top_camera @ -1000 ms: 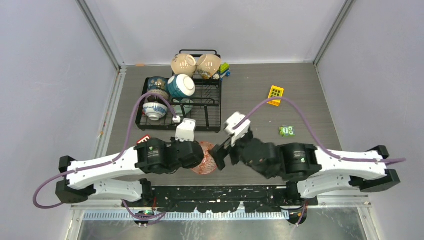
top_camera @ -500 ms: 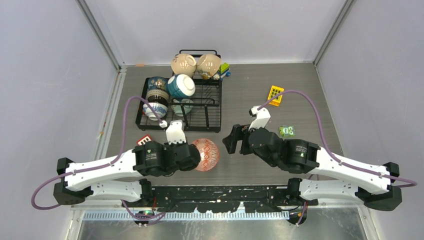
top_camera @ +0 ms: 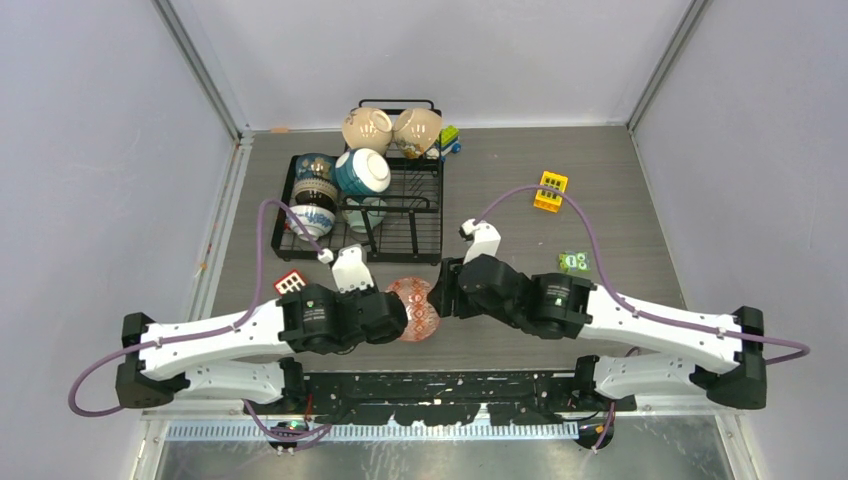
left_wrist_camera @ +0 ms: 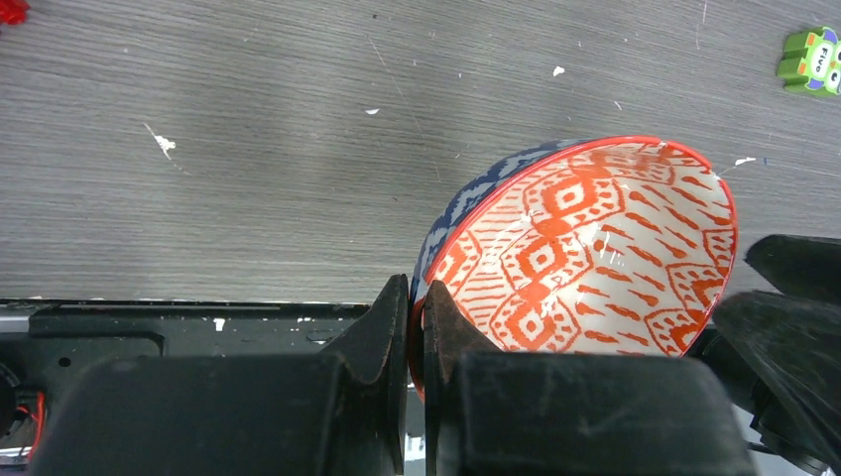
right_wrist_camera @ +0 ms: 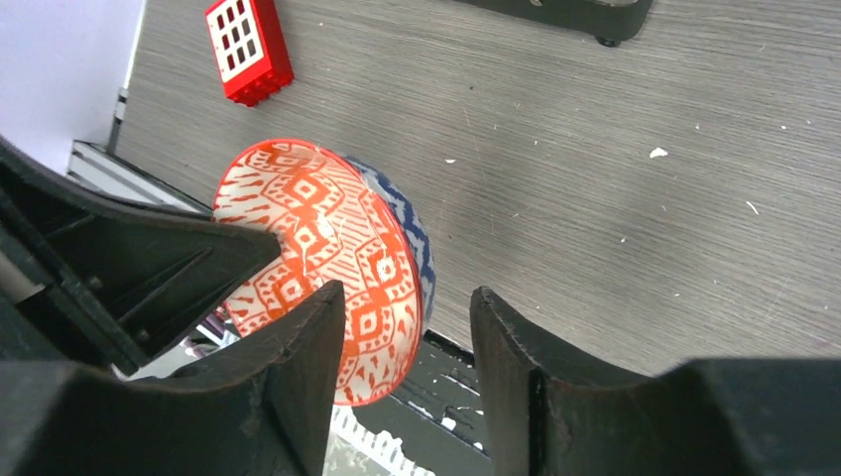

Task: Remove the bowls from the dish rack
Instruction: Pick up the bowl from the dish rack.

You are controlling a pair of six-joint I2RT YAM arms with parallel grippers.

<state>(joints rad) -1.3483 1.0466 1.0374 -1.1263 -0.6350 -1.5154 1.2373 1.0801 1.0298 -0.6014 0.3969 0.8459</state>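
Note:
A red-patterned bowl (top_camera: 416, 309) with a blue outside hangs tilted just above the table's near edge. My left gripper (top_camera: 396, 316) is shut on its rim; in the left wrist view the gripper (left_wrist_camera: 418, 327) pinches the left rim of the bowl (left_wrist_camera: 595, 238). My right gripper (top_camera: 447, 291) is open at the bowl's right side. In the right wrist view the gripper (right_wrist_camera: 407, 295) has one finger on each side of the rim of the bowl (right_wrist_camera: 307, 238), not pressing it. The black dish rack (top_camera: 420, 236) holds several bowls: two cream (top_camera: 366, 129), one teal (top_camera: 362, 172), blue-patterned ones (top_camera: 311, 219).
A red block (top_camera: 289, 281) lies left of the held bowl and shows in the right wrist view (right_wrist_camera: 248, 50). A yellow block (top_camera: 549, 190) and a green toy (top_camera: 573, 262) lie to the right. Small toys (top_camera: 449, 138) sit behind the rack.
My right gripper drew back to the right, then came back in around the bowl's right rim. My left gripper kept its hold; the bowl barely shifted.

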